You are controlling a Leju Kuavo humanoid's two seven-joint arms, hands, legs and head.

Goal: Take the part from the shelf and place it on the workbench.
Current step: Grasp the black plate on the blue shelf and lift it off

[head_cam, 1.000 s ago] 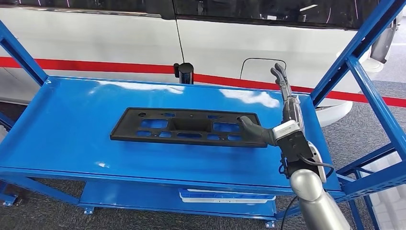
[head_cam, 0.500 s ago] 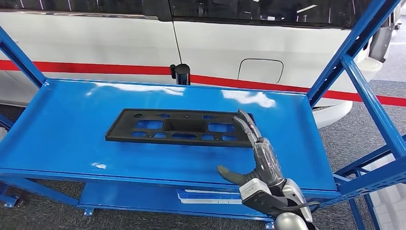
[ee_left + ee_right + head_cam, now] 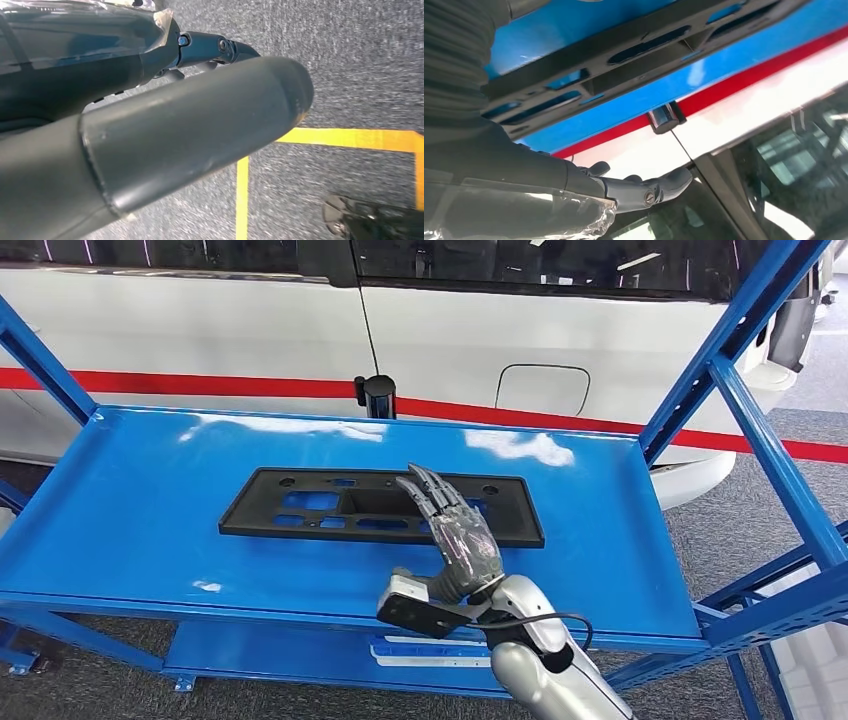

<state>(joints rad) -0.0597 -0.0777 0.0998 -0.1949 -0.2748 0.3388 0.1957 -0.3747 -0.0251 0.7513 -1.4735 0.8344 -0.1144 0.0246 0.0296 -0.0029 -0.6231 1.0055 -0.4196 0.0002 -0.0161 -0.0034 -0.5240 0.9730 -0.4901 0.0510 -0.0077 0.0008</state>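
The right robot hand point(image 3: 462, 540) hovers over the near right portion of a flat black part point(image 3: 330, 506) lying on the top level of a blue shelf point(image 3: 130, 510), its fingers point(image 3: 432, 490) extended and slightly spread, palm turned down, grasping nothing. From the head view its fingertips overlap the part's far edge, but whether they touch the plastic cannot be told; the right wrist view shows the fingers point(image 3: 644, 187) stretched out straight with the part point(image 3: 589, 75) apart from them. The part, a long rectangular panel with several cut-out openings, lies flat near the middle of the shelf, its long side running left to right. Behind the shelf stands a white vehicle point(image 3: 250, 330) with a red barrier belt in front of it. The left robot hand point(image 3: 150, 140) hangs over grey carpet point(image 3: 360, 65) marked with yellow lines point(image 3: 350, 139); it holds nothing visible, though how far it is open cannot be told.
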